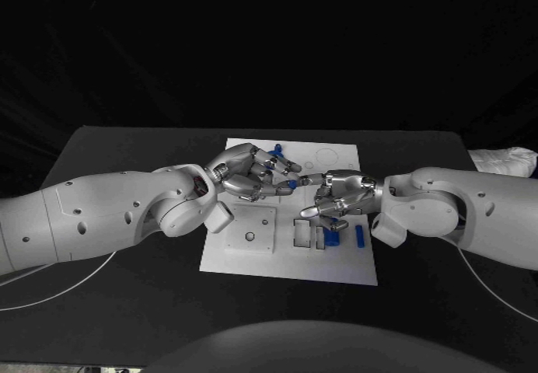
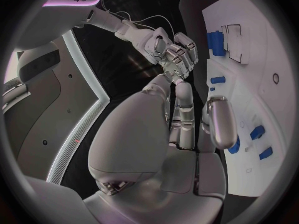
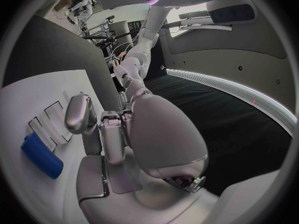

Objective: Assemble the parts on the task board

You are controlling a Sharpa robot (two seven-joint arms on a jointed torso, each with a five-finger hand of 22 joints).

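Two robot hands meet over the middle of the white task board (image 1: 286, 264), which lies flat on the black counter (image 1: 124, 148). From the head view, the left robot hand (image 1: 253, 175) reaches in over the board's upper half with its fingers curled inward, and a small blue part (image 1: 291, 184) sits at its fingertips, just where the right robot hand (image 1: 337, 196) comes up against it; which hand carries this piece I cannot tell. Another blue part (image 1: 276, 148) shows above the left robot hand near the board's far edge. Several blue parts stand by the rectangular slots (image 1: 304, 232) under the right robot hand: a short one (image 1: 334, 226) beside its curled fingers and a longer blue bar (image 1: 360, 236) just to the side. A raised white block (image 1: 251, 230) with a small hole lies on the board below the left robot hand. From the left wrist view, the left robot hand (image 2: 187, 119) stretches toward the right robot hand (image 2: 173, 52), their fingertips touching, with blue parts (image 2: 218, 79) scattered on the board beside them. From the right wrist view, a blue cylinder-like part (image 3: 41, 157) lies on the board next to the slots, close to the right robot hand (image 3: 118, 134).
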